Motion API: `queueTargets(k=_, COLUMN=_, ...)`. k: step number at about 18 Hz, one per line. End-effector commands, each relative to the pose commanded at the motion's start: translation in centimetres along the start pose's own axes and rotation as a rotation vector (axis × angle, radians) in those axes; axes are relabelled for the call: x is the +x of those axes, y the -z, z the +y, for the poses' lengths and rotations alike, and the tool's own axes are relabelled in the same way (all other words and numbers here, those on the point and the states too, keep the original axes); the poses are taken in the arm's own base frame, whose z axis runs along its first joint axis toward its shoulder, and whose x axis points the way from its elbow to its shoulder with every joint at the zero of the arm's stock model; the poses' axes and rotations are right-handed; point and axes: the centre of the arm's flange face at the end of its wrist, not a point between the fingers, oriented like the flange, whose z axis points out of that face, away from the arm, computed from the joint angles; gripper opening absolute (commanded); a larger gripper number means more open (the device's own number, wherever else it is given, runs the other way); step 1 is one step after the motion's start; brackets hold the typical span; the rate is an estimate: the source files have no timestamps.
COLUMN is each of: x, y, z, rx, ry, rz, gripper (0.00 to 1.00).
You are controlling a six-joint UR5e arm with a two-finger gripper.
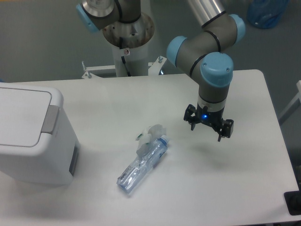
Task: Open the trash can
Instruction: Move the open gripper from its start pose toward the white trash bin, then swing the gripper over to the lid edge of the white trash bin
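Bottle [142, 161]: nearest me, crushed clear plastic, blue cap pointing toward the far side, lying flat on the table [244, 188] near the front-middle. A crumpled clear scrap sits just beside its cap end.
Trash can [33, 136]: big white boxy bin at the table's left edge, partly cut off by the frame. Lid down flat, so not opened yet. Grey tab [50, 118] on the lid edge that faces the middle of the table.
Gripper [208, 126]: hangs above the table right of centre, pointing down. Fingers spread, nothing between them. Well apart from the bin, with the bottle lying roughly between the two.
Arm: grey tubes with blue joint caps, coming down from the base at the far edge of the table.
Step, my read: approach not yet made; the hand has the whole stretch across to the tab to cover.
Risk 1: a low sweep straight left could clip the bottle and knock it toward the bin.
Risk 2: the tab looks shallow and smooth; a fingertip landing off-centre could slide off without lifting the lid.
Risk 3: pressing on the flat lid instead of the tab could just shove or tip the light plastic bin.
Risk 4: tab mechanism unclear from here, push or lift, cannot tell.
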Motion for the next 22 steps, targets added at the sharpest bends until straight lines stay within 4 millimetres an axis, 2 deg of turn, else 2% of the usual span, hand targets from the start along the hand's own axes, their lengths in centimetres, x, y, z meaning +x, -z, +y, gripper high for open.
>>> queueTargets(k=7, x=-0.3, y=0.5, z=-0.2, rx=0.004, ry=0.006, rz=-0.01, gripper=1.0)
queueTargets(k=9, x=-0.7, y=1.7, z=-0.4, rx=0.011, ry=0.009, rz=-0.017, gripper=1.0)
queueTargets(k=12, x=-0.1, y=3.5, z=-0.6, rx=0.048, ry=0.059, rz=-0.023, gripper=1.0)
queueTargets(k=14, x=0.0, y=4.3, z=-1.4, rx=0.117, ry=0.118, rz=-0.004, gripper=1.0)
queueTargets(k=17, x=0.4, y=6.6, z=-2.3, rx=0.219, ry=0.219, rz=0.019, gripper=1.0)
queueTargets(k=20, x=1.0, y=9.9, z=-3.9, rx=0.334, ry=0.304, rz=0.042, gripper=1.0)
queueTargets(k=22, x=1.5, y=11.2, z=-5.5, rx=0.358, ry=0.331, rz=0.043, gripper=1.0)
